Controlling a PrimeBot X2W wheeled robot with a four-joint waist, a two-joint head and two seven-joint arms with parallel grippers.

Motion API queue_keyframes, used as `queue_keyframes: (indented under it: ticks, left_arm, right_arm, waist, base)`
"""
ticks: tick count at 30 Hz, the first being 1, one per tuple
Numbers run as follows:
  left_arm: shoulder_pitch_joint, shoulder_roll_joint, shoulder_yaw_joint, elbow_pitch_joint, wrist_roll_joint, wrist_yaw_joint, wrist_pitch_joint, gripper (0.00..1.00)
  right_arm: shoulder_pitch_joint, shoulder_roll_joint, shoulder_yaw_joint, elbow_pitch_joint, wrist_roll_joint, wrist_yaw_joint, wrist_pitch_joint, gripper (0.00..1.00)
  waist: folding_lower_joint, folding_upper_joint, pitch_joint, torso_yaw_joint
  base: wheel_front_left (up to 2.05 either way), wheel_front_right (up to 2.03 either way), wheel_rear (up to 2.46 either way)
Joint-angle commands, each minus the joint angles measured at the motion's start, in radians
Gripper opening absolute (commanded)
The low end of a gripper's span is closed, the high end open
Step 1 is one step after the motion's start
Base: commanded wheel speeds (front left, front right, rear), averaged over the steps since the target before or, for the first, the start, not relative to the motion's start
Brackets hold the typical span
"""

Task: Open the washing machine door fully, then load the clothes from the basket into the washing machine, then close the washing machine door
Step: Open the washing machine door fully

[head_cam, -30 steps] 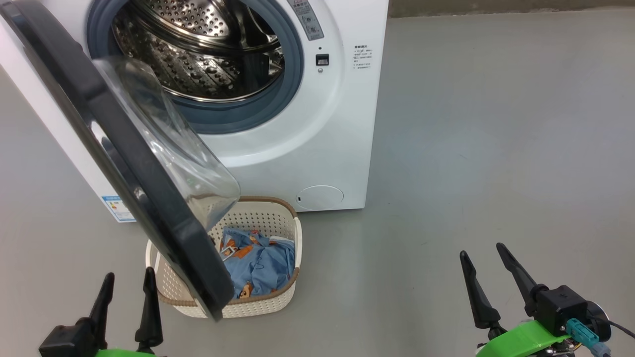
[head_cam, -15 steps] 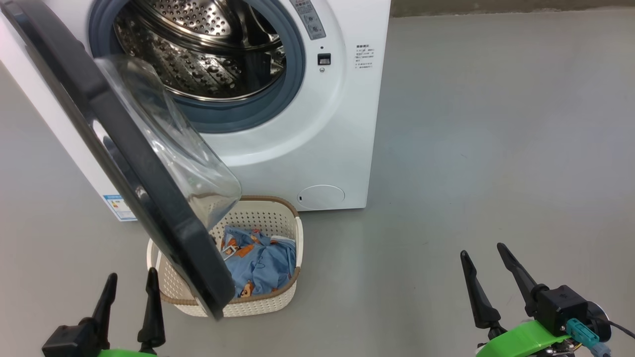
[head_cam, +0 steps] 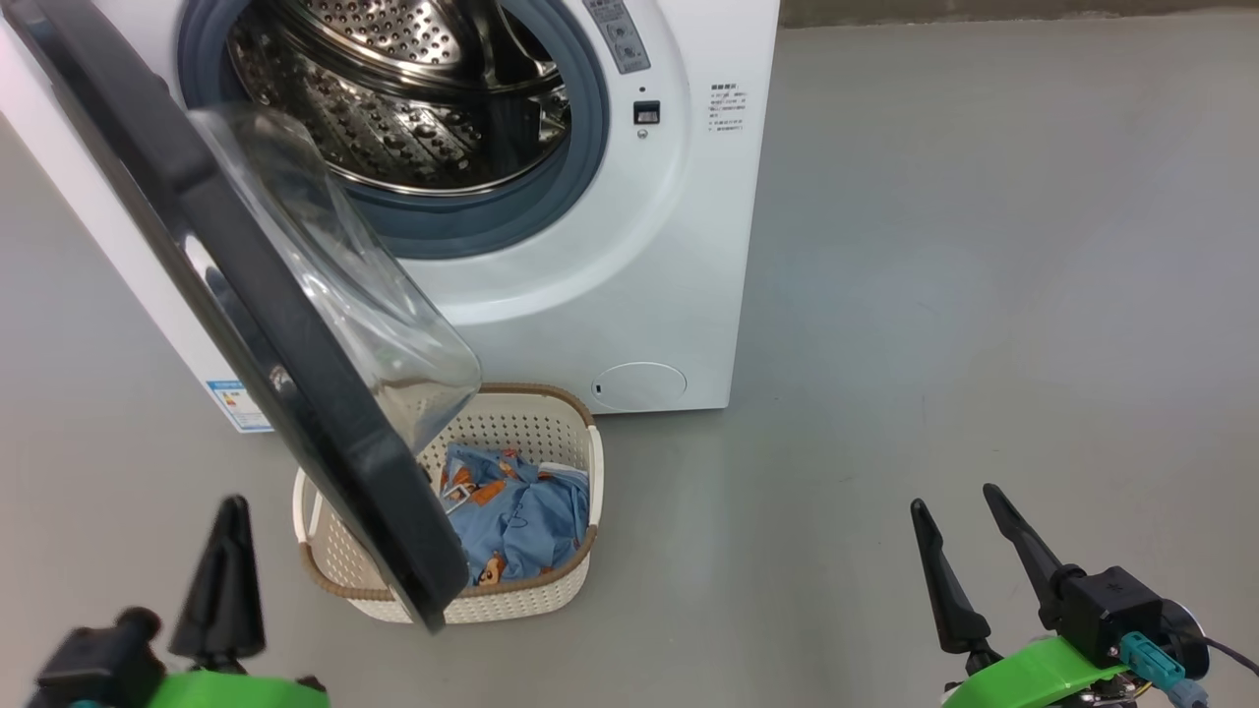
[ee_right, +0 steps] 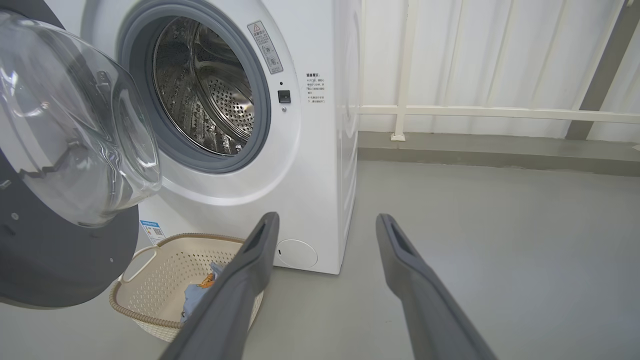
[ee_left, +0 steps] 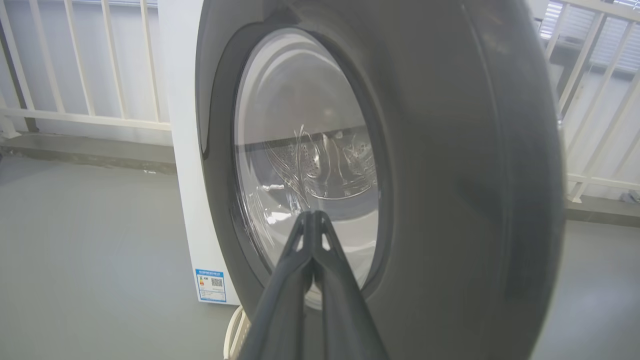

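The washing machine (head_cam: 629, 275) stands ahead with its steel drum (head_cam: 403, 88) exposed. Its black door (head_cam: 256, 324) hangs partly open, the glass bowl (head_cam: 354, 295) jutting over the basket (head_cam: 531, 600). The blue bear-print clothes (head_cam: 516, 516) lie in the basket's right half; the door covers the left half. My left gripper (head_cam: 231, 511) is shut at the lower left, empty, just left of the door's lower edge. In the left wrist view its joined tips (ee_left: 312, 216) point at the door's outer face (ee_left: 450, 175). My right gripper (head_cam: 952, 497) is open over bare floor at the lower right.
Grey floor (head_cam: 984, 295) spreads to the right of the machine. A white railing (ee_right: 475, 112) runs along the wall behind it. A blue label sticker (head_cam: 234, 403) sits low on the machine's front. The basket (ee_right: 150, 280) stands close against the machine's front.
My left gripper has shut its fingers and shifted slightly left and up. The door, basket and right gripper stay as they were; the camera drifted a little.
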Motion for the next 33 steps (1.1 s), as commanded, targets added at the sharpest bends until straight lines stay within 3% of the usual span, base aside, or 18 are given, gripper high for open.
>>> queue_keyframes:
  ticks: [1, 9, 17, 25, 33]
  left_arm:
    - [-0.055, 0.015, 0.049, -0.066, 0.009, -0.003, -0.006, 0.00]
    - [-0.146, 0.017, 0.056, -0.307, 0.024, -0.003, -0.006, 0.00]
    - [-0.203, 0.040, -0.063, -0.487, 0.037, -0.003, -0.006, 0.00]
    - [-0.174, 0.047, -0.298, -0.447, 0.013, -0.003, -0.006, 0.00]
    - [-0.132, 0.032, -0.438, -0.347, -0.016, -0.003, -0.006, 0.00]
  right_arm:
    - [-0.020, 0.001, 0.033, -0.017, -0.005, 0.003, -0.012, 1.00]
    - [-0.029, 0.001, 0.032, -0.012, -0.007, 0.003, -0.012, 1.00]
    - [-0.035, 0.001, 0.038, -0.006, -0.011, 0.003, -0.012, 1.00]
    - [-0.034, 0.001, 0.034, 0.003, -0.020, 0.003, -0.012, 1.00]
    - [-0.041, 0.001, 0.038, 0.013, -0.027, 0.003, -0.012, 1.00]
  waist:
    - [0.0000, 0.0000, 0.004, -0.001]
    - [0.0000, 0.0000, 0.014, -0.003]
    - [0.0000, 0.0000, 0.018, -0.010]
    - [0.0000, 0.0000, 0.021, -0.011]
    - [0.0000, 0.0000, 0.021, -0.018]
  base:
    - [0.00, 0.00, 0.00]
    - [0.00, 0.00, 0.00]
    - [0.00, 0.00, 0.00]
    - [0.00, 0.00, 0.00]
    - [0.00, 0.00, 0.00]
